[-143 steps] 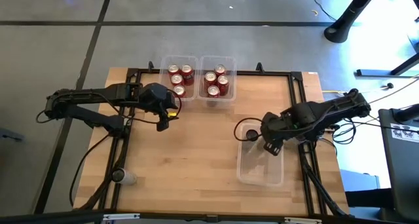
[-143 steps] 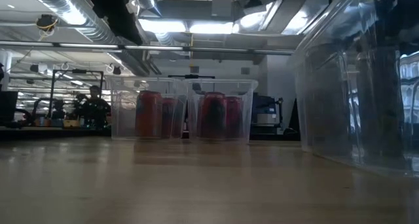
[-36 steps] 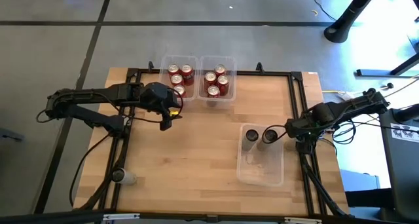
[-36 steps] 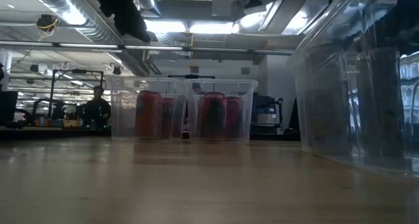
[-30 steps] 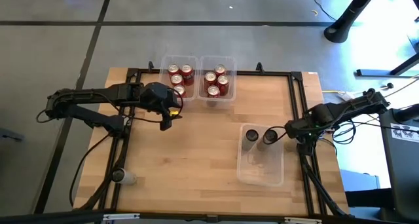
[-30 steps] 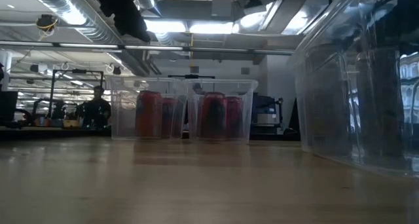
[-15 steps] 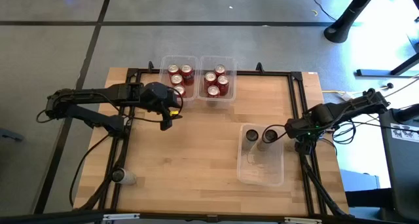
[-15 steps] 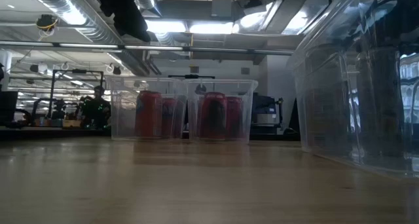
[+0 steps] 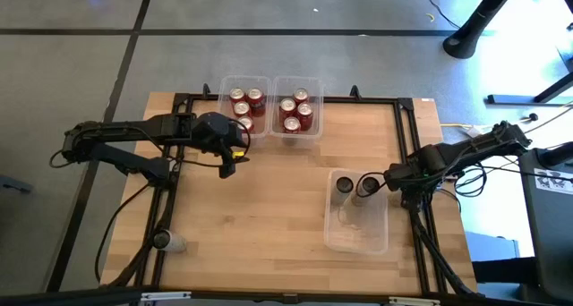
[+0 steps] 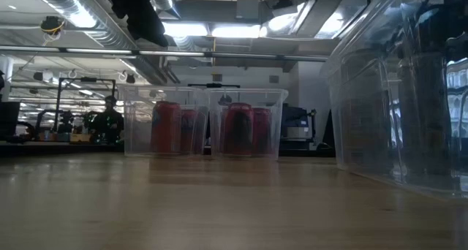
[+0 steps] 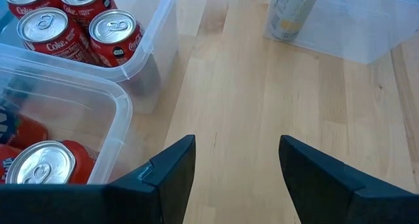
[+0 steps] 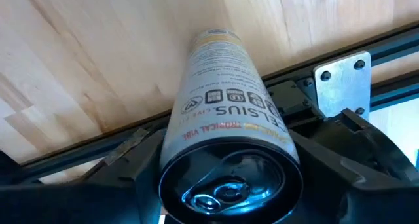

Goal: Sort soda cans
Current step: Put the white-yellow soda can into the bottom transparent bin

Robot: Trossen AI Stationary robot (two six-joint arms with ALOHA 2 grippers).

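Observation:
Several red soda cans stand upright in two clear bins (image 9: 245, 102) (image 9: 297, 104) at the table's far edge, and show again in the low view (image 10: 165, 127) (image 10: 239, 127) and the left wrist view (image 11: 111, 34). A third clear bin (image 9: 358, 230) sits on the table's right half with two silver cans (image 9: 345, 186) upright in its far end. My right gripper (image 9: 374, 185) is shut on a third silver can (image 12: 226, 112) over that bin's far right corner. My left gripper (image 11: 236, 178) hangs open over bare wood beside the left red-can bin. My right gripper pinches the silver can between its two fingers (image 12: 134, 175), one on each side of the wall near the top end (image 12: 229, 178). It reaches in from the table's right side. The can's top (image 9: 366, 186) faces up. Whether its base rests on the bin, I cannot tell.
A black metal frame (image 9: 405, 127) runs along the table's edges. A small pale object (image 9: 168, 242) lies at the near left. Bare wood (image 9: 269, 199) fills the middle. People and desks show in the room beyond (image 10: 108, 118).
My right gripper, now shut on the silver can, has moved down and toward the table's right. The left arm and the red cans have stayed put.

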